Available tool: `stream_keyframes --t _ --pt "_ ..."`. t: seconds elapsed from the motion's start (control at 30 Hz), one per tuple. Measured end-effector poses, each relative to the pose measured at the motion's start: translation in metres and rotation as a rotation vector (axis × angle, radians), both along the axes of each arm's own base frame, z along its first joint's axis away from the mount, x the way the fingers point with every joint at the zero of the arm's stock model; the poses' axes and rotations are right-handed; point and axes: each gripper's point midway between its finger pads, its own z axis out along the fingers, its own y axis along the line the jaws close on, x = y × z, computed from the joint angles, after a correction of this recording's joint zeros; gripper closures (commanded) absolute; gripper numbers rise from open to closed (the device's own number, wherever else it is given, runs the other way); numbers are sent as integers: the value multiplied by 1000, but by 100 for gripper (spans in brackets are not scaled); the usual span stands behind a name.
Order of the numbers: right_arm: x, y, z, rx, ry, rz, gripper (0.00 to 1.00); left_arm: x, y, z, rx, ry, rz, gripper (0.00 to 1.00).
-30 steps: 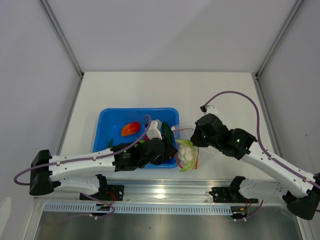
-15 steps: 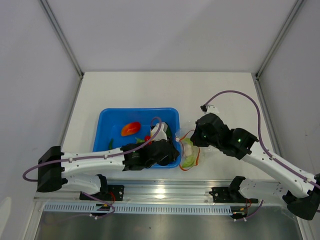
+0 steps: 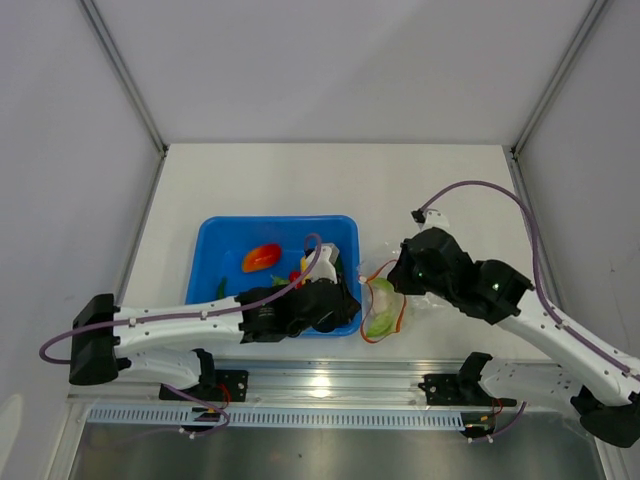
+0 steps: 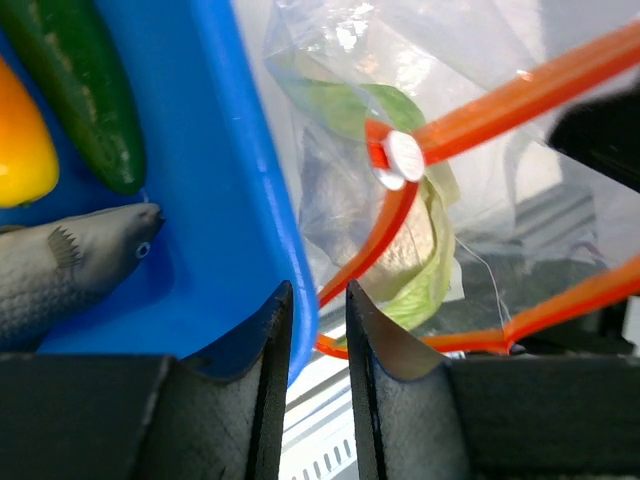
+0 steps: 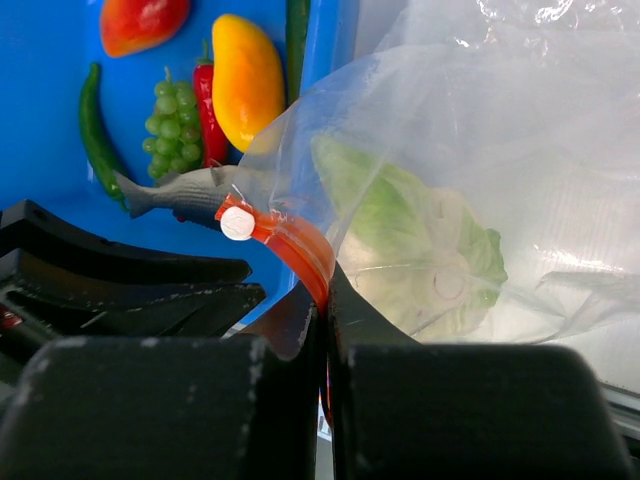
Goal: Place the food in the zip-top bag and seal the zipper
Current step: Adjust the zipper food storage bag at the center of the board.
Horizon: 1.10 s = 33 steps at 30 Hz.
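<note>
1. My right jaws are pressed together on the zipper. They pinch the red-orange strip just behind its white slider tab.
2. The zip-top bag lies on the table at about 5 o'clock from the table's centre. It sits just beside the blue tray, against the tray's 3 o'clock wall.
3. The bag's mouth is unsealed. In the left wrist view one run of the strip heads off toward 2 o'clock and the other lies low along the bottom, well apart from it.
4. The cauliflower is inside the bag, and I can see its pale head and green leaves through the crinkly plastic.
5. My left jaws are slightly spread with a narrow gap between them, low at the tray's near corner beside the bag. The tray's wall edge and a bit of the strip show in that gap. I cannot tell whether either pad touches the wall.
6. The rest of the food is in the tray, and I place it around the grapes in the right wrist view:
   - The chili touches them at 3 o'clock.
   - The mango lies just past the chili.
   - The green pepper is at 9 o'clock.
   - The tomato is at 12 o'clock.
   - The fish is at 6 o'clock.
   - The cucumber runs along the tray wall at about 1 o'clock.
</note>
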Motion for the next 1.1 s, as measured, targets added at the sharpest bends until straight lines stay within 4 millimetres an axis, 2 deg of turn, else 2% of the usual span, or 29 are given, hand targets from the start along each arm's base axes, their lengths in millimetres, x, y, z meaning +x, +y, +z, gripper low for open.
stream_keyframes --t 0.2,0.37,0.63,1.0,1.07,1.1 --pt "-2 -8 20 32 -31 -12 100 -7 -8 27 -66 -60 -83 66" --pt "-5 -12 31 54 -48 -16 100 -12 -16 33 -86 -73 -142 67" --pt "-6 -14 50 96 -81 -19 100 -19 -28 29 -81 -61 -188 71" --pt "-9 -18 59 119 -96 -18 100 -20 -31 19 -59 -50 -191 75" --pt "-10 -18 59 120 -96 -17 100 -19 -34 15 -49 -44 -193 78" --pt "-10 -19 59 120 -96 -18 100 -19 -36 13 -43 -42 -194 86"
